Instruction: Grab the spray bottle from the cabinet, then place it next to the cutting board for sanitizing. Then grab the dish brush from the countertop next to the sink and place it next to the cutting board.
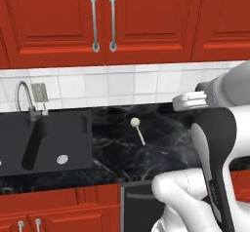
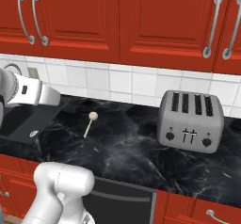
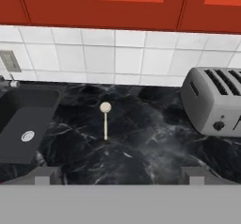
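Observation:
The dish brush (image 1: 138, 129) (image 2: 89, 125) (image 3: 105, 124), cream with a round head and thin handle, lies on the black marble countertop (image 1: 166, 143) (image 2: 132, 148) just right of the black sink (image 1: 49, 143) (image 3: 19, 119). My gripper (image 3: 120, 176) hovers above the counter's front edge, open, nothing between its fingertips (image 3: 45, 175), the brush ahead of it and slightly left. The red cabinet (image 1: 102, 21) above has its doors shut. The spray bottle and the cutting board are out of view.
A silver four-slot toaster (image 2: 190, 122) (image 3: 216, 105) stands on the counter to the right. A curved silver faucet (image 1: 22, 94) rises behind the sink, beside a wall outlet (image 1: 39, 92). White tiles back the counter.

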### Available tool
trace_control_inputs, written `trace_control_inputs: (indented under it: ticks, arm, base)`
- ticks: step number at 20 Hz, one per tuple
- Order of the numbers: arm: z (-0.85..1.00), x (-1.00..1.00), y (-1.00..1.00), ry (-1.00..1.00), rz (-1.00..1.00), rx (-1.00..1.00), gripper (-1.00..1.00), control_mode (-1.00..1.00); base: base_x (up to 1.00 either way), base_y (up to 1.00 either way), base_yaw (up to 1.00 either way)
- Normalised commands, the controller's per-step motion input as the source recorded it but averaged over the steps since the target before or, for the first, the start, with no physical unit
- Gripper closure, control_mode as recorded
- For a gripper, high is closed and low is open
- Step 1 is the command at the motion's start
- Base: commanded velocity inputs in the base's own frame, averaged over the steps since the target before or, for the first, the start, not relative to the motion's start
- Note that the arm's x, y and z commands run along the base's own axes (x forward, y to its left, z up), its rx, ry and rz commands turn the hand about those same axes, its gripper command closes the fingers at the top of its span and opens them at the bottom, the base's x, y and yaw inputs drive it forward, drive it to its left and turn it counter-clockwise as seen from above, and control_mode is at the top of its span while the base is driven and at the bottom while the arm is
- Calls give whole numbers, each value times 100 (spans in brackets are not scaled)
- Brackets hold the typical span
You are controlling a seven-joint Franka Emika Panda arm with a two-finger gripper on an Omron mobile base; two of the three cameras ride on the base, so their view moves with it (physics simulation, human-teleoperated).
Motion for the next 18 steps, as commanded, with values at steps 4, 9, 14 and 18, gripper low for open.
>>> trace_control_inputs:
  ticks: [4,9,14,18]
  arm:
    - [0,0,0,0,0,0,-100,100]
    - [0,0,0,0,0,0,-100,100]
    - [0,0,0,0,0,0,-100,100]
    - [0,0,0,0,0,0,-100,100]
  base:
    - [-1,-8,-7]
    - [0,51,-8]
    - [0,72,-7]
    - [0,4,0]
